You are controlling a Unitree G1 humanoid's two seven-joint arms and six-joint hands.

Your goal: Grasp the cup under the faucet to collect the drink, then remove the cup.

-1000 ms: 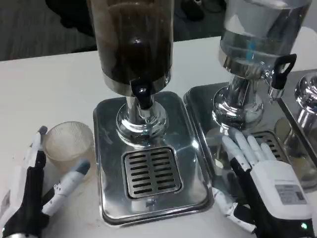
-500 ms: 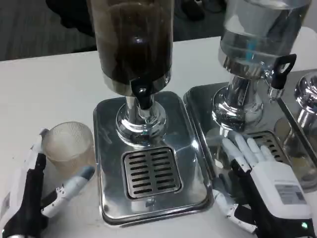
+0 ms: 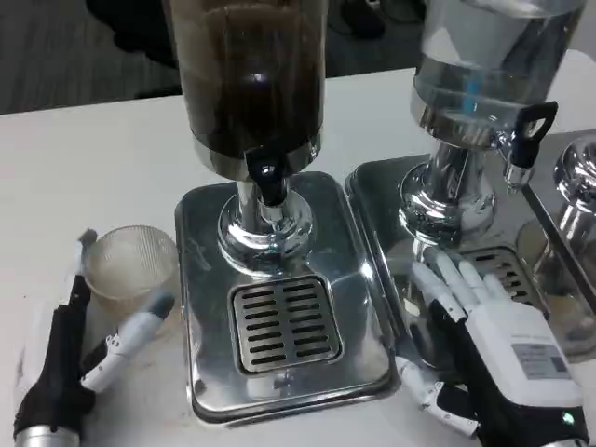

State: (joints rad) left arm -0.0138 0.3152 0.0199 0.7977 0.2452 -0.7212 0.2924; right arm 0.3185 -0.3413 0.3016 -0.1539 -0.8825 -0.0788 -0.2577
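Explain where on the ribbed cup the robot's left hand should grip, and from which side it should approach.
Grip the ribbed cup around its side wall, roughly mid-height, coming from the near-left where the left hand already lies open beside it. The cup stands upright with its mouth open, so a side wrap probably suits it best, and the dispenser tray crowds its right side.

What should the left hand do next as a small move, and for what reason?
Probably close the left hand around the cup. The cup stands on the white table, left of the drip tray and not yet under the dark dispenser's faucet. The fingers are spread on either side of the cup, but a firm grip is not evident, so grasping likely comes before carrying it to the grate.
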